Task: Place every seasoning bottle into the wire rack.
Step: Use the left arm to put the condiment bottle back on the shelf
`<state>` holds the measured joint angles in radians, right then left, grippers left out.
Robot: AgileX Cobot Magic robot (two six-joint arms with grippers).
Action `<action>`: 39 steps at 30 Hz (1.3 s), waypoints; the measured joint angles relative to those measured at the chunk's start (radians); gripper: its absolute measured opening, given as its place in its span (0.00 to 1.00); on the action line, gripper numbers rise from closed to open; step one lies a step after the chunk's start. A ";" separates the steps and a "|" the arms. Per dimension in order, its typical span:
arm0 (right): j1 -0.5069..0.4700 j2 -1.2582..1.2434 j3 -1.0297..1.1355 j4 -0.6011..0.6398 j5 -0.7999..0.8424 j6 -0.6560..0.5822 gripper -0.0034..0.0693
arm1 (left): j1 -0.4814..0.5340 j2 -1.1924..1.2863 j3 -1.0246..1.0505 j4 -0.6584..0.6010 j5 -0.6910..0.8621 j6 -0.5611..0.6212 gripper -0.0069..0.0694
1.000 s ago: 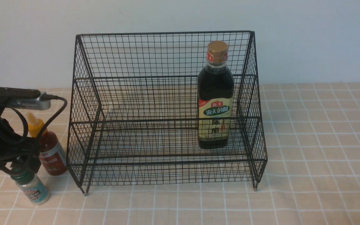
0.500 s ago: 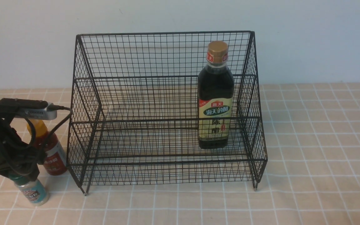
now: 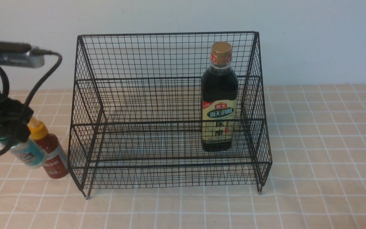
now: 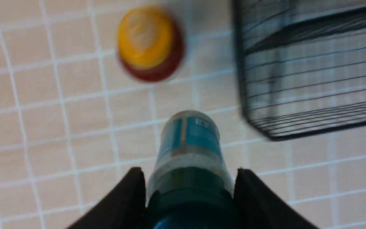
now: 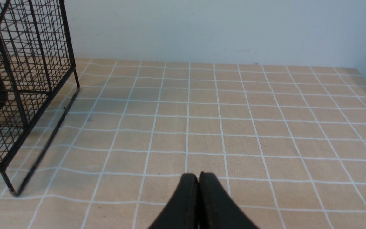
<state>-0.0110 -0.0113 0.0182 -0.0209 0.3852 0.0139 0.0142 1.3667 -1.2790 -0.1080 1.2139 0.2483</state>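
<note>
L end effector (image 4: 188, 173) clamped on shaker (image 4: 191, 136), airborne left of rack (image 3: 84, 95) edge; R end effector (image 5: 198, 178) together.

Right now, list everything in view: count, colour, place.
Wire rack: one, black, centre of the tablecloth.
Vinegar bottle: one, dark with gold cap, upright inside the rack, toward its right end.
Red sauce bottle: one, red with yellow nozzle cap, upright on the cloth left of the rack.
Shaker: one, clear with green lid, held tilted, left of the rack.
Tablecloth: one, beige with white grid, under everything.
Left hand: black, shut on the shaker.
Right hand: black, shut, empty, above bare cloth beside the rack.
</note>
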 joint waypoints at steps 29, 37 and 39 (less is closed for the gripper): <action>0.000 0.000 0.000 0.000 0.000 0.000 0.03 | -0.374 0.188 -0.069 0.143 -0.193 -0.363 0.51; 0.000 0.000 0.000 0.000 0.000 0.000 0.03 | -0.375 0.197 -0.131 0.150 -0.143 -0.363 0.51; 0.000 0.000 0.000 0.000 0.000 0.000 0.03 | -0.376 0.197 -0.135 0.163 -0.143 -0.363 0.51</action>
<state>-0.0110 -0.0113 0.0182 -0.0209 0.3852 0.0139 -0.3617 1.5635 -1.4139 0.0554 1.0709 -0.1146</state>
